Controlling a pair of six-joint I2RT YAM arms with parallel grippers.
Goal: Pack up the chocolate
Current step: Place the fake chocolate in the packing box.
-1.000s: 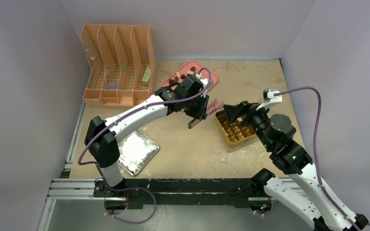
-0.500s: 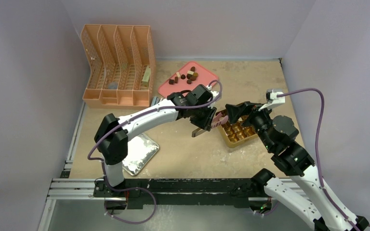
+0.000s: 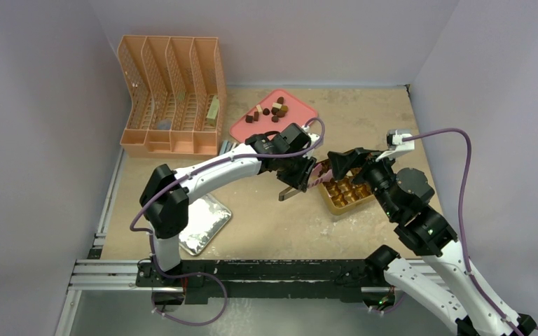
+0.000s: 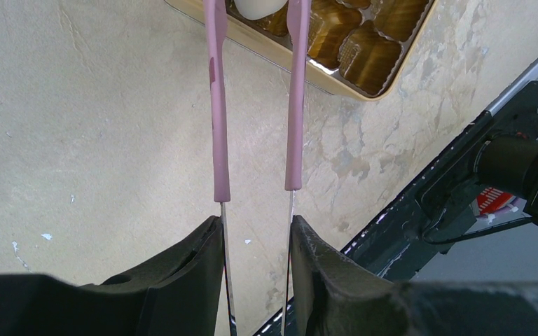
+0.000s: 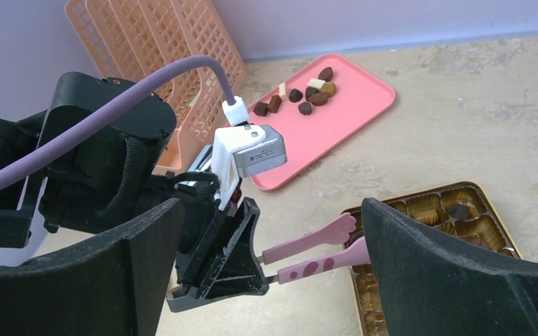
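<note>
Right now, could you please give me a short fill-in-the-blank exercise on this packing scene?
1. The left gripper holds tongs whose tips hang over the ____ box.
2. Loose chocolates lie on the ____ tray.
3. The right gripper has its jaws ____.

Missing words: gold; pink; open.
</note>
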